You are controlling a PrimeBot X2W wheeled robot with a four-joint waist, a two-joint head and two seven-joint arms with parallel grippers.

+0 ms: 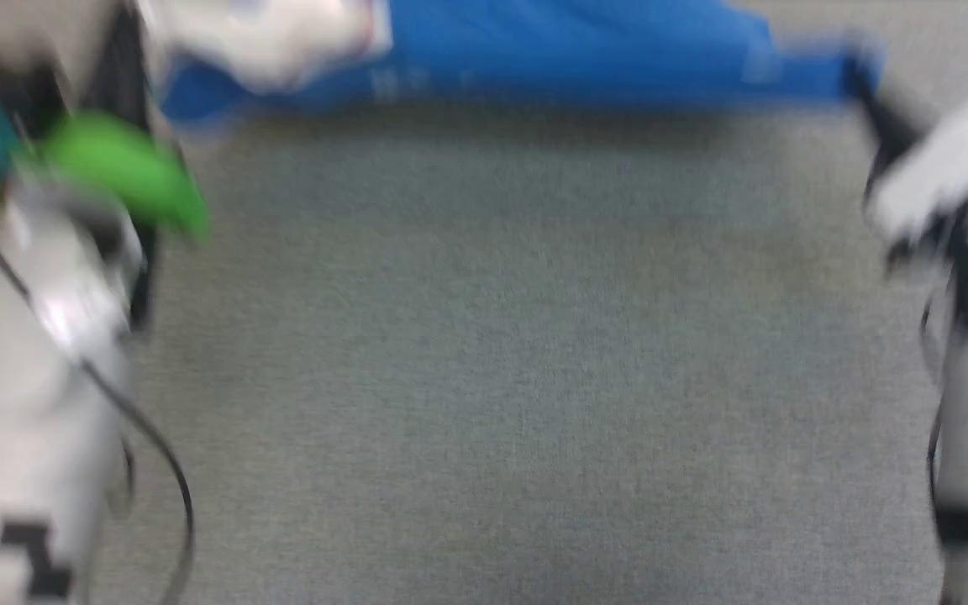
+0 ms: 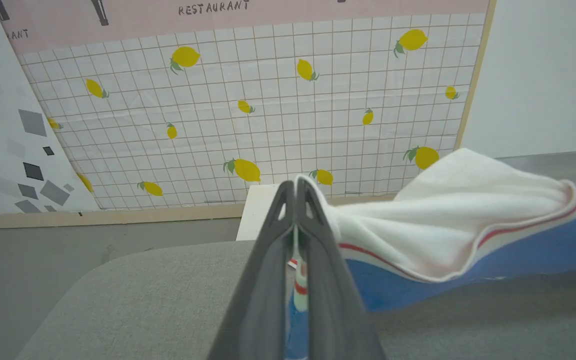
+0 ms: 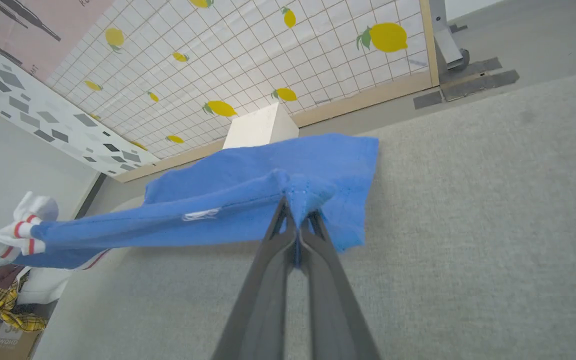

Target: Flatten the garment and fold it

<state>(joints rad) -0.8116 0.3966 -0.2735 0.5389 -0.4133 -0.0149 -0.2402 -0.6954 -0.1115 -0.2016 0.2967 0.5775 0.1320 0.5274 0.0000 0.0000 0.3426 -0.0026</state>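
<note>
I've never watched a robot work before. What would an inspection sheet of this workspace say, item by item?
Surface: grey fabric-covered table.
Job's things: blue T-shirt with a white sleeve and red stripe trim, stretched between both grippers above the table, not yet laid flat.
Clutter: white block beyond the table; heap of clothes off to one side.
Grippers: left gripper shut on the sleeve end; right gripper shut on a blue corner.
Cables: black cables hang along the forearms, apart from the shirt.
Surroundings: lemon-print panel, speckled panel, grey floor.
</note>
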